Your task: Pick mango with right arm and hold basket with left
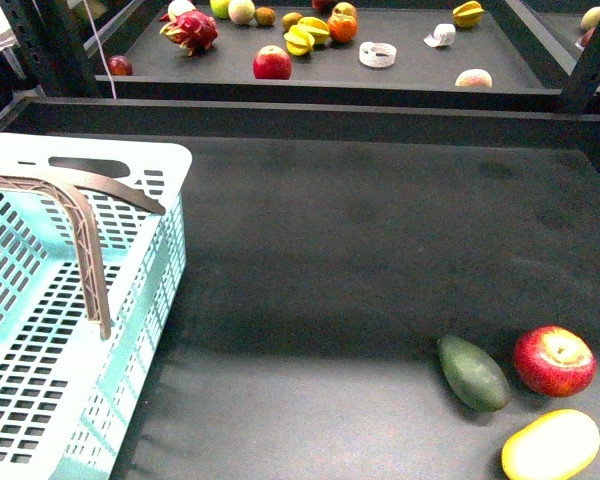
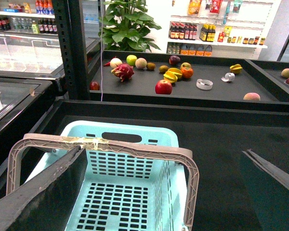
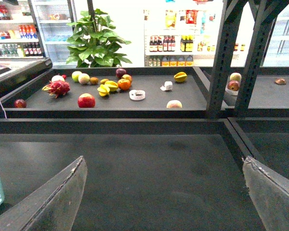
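Note:
The yellow mango (image 1: 550, 445) lies at the near right corner of the dark shelf, next to a red apple (image 1: 553, 360) and a dark green fruit (image 1: 472, 372). The pale turquoise basket (image 1: 40, 400) stands at the near left with its grey-brown handle (image 1: 85, 235) raised. Neither arm shows in the front view. My left gripper (image 2: 164, 154) is open short of the basket (image 2: 120, 202), its fingers (image 2: 43, 192) not yet around the handle (image 2: 106, 144). My right gripper (image 3: 164, 163) is open over bare shelf; the mango is out of its view.
A raised dark ledge (image 1: 300, 95) separates the near shelf from a back shelf holding several fruits, among them a red apple (image 1: 272, 63) and a dragon fruit (image 1: 190, 30). Dark metal posts (image 3: 226, 57) stand at the right.

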